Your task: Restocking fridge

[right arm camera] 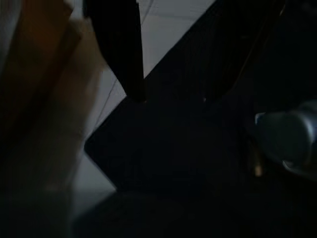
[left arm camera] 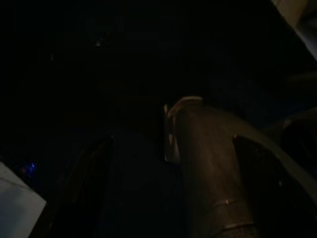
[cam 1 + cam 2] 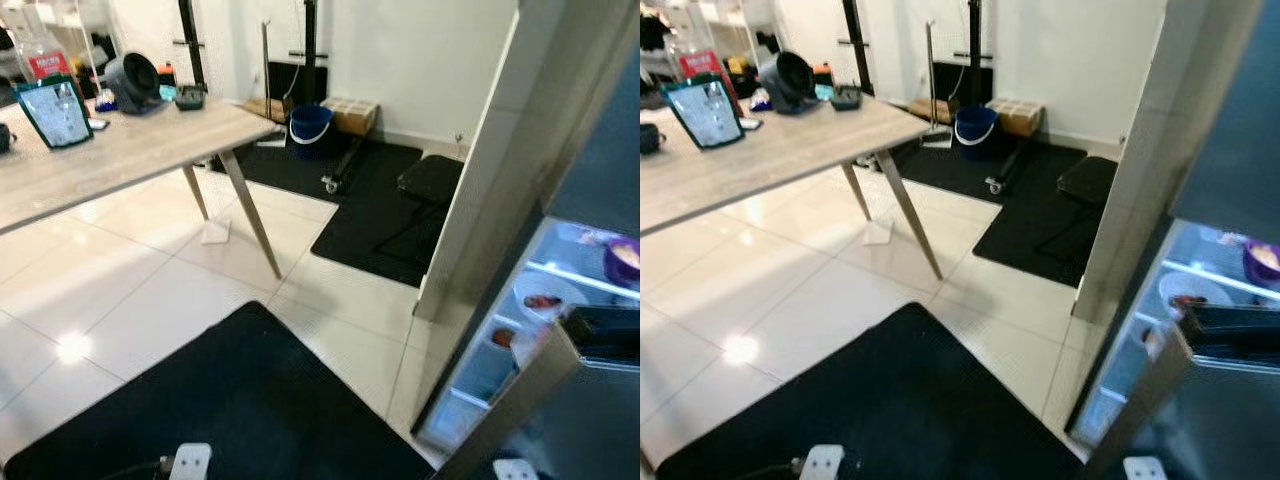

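The fridge (image 3: 560, 330) stands open at the right, its inside lit. On its shelves sit a purple bowl (image 3: 622, 258) and a white plate (image 3: 545, 297) with something red on it. The grey edge of the fridge door (image 3: 520, 400) slants across the lower right corner. Both arms hang idle. In the dark left wrist view, my left gripper (image 2: 171, 144) hangs with its two fingers apart over the black mat. My right gripper (image 1: 171, 99) also hangs low above the mat and the tiles, nothing between its fingers.
A wooden table (image 3: 150, 150) at the left carries a blue pouch (image 3: 55, 110), a dark fan (image 3: 135, 80) and small items. A black mat (image 3: 250, 400) lies underfoot. Farther off are more black mats (image 3: 380, 210), a blue bucket (image 3: 310, 125) and a cardboard box (image 3: 350, 113).
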Controlling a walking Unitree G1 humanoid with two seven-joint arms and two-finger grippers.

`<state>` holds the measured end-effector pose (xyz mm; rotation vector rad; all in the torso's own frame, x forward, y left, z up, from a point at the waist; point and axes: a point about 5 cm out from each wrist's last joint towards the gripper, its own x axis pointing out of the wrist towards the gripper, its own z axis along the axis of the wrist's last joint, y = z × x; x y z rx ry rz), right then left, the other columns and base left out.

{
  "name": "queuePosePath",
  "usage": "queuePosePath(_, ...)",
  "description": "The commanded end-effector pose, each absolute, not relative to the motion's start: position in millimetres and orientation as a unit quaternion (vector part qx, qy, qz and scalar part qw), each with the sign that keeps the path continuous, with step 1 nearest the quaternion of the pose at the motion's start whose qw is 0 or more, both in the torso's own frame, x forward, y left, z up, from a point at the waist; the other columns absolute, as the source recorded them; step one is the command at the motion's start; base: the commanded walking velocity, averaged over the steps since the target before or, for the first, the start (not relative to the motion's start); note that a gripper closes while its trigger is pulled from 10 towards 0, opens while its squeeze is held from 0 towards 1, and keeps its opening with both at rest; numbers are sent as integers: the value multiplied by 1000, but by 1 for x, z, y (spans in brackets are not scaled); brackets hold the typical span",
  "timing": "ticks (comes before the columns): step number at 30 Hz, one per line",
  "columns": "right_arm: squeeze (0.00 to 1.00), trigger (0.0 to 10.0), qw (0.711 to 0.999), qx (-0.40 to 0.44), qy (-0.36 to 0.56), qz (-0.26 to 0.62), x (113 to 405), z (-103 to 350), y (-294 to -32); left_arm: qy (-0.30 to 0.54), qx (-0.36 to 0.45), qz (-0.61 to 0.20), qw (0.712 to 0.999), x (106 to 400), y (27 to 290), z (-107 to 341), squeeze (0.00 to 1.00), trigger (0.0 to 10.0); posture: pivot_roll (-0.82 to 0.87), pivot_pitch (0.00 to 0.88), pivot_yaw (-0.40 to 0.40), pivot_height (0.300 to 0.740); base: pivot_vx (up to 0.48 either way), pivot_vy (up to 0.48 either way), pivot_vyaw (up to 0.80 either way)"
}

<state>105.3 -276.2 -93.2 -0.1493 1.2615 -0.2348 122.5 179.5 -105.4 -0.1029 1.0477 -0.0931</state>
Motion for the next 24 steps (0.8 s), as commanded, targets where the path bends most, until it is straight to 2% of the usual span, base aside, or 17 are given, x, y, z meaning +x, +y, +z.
queuePosePath(1,0,10000,795,-67,589,-128,102,-92,-282,523,-59,-50,849,109,174,-110,0,10000,-12,0,-3,740,0,0,0)
queuePosePath(9,0,10000,794,-62,579,-172,102,-88,-292,524,-61,-53,848,108,172,-111,0,10000,-13,0,-7,740,0,0,0)
queuePosePath(17,0,10000,821,-47,499,-274,130,-66,-320,524,-63,-56,847,107,171,-111,0,10000,-13,0,-5,740,0,0,0)
queuePosePath(19,0,10000,839,-22,446,-311,146,-54,-331,524,-64,-56,847,107,171,-111,0,10000,-12,0,-6,740,0,0,0)
queuePosePath(24,0,10000,858,14,384,-342,164,-39,-341,524,-64,-56,848,107,171,-111,0,10000,-12,0,-6,740,0,0,0)
